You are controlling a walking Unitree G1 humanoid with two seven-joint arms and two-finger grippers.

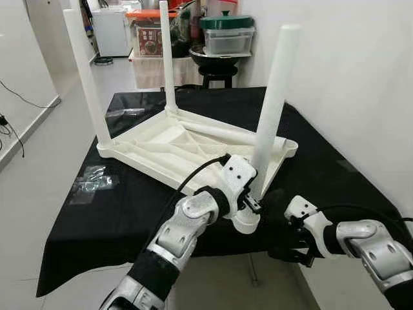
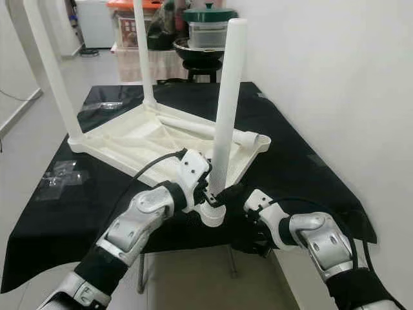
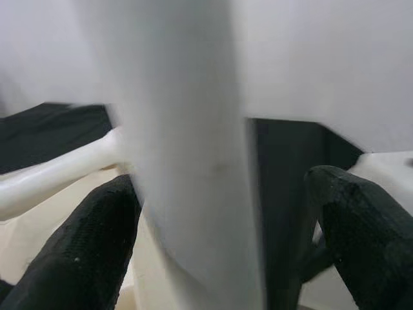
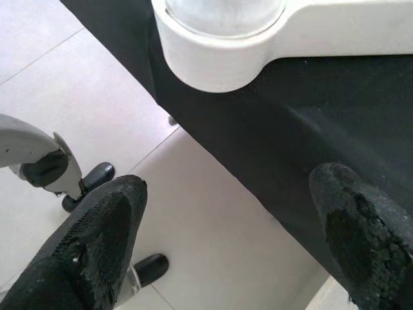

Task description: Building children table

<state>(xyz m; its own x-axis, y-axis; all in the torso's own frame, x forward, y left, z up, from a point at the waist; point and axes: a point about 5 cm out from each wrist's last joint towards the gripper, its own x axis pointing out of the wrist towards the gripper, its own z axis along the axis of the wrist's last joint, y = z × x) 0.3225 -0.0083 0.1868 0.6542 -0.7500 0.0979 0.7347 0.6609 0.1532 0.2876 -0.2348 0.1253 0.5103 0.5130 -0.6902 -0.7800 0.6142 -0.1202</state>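
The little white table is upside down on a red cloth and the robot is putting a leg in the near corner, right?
Nearly. The cloth is black, not red, as the left eye view shows. The white table is upside down, with the left gripper at the near-corner leg.

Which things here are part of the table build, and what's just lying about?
Job: upturned white tabletop; near leg by left gripper; two standing legs; loose leg; right gripper.
Lying about: plastic wrap; storage boxes.

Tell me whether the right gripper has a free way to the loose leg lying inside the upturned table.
Mostly yes: the way to the loose leg's right end is open, and the upright leg and the left gripper are off to the left.
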